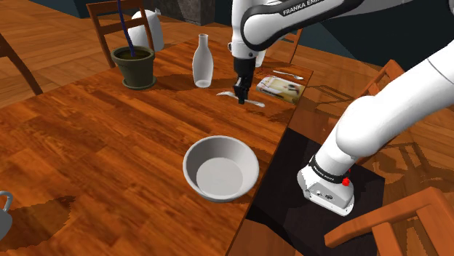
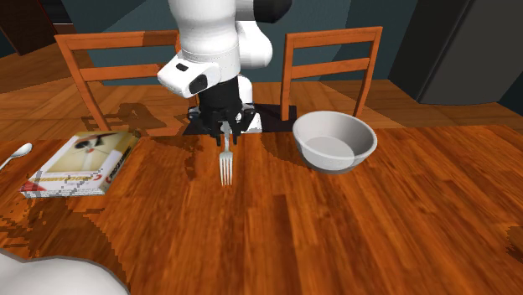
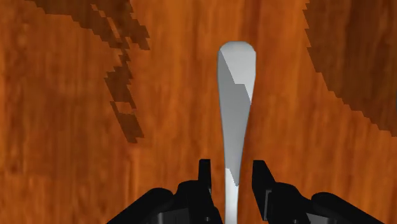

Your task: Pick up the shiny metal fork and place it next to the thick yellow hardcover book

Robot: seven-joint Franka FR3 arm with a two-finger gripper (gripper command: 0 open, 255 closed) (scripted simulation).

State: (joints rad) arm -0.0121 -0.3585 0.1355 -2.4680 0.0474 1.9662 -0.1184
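A shiny grey fork [image 1: 227,94] lies flat on the wooden table [image 1: 109,145], a short way from the book [image 1: 280,86], which has a pale picture cover and a yellow-edged spine. My black gripper [image 1: 241,98] points straight down over the fork's middle. In the second exterior view the fork's tines [image 2: 225,170] stick out past the gripper [image 2: 225,134], and the book [image 2: 80,163] lies to the left. In the wrist view the fork handle [image 3: 234,83] runs between the fingers of the gripper [image 3: 232,175]. The fingers stand open, with a small gap on each side of the handle.
A white bowl [image 1: 218,169] sits near the table edge closer to the stand. A white vase [image 1: 202,62], a dark pot [image 1: 134,67] and a white jug [image 1: 149,29] stand farther back. A spoon [image 1: 287,73] lies beyond the book. Wooden chairs [image 2: 331,63] surround the table.
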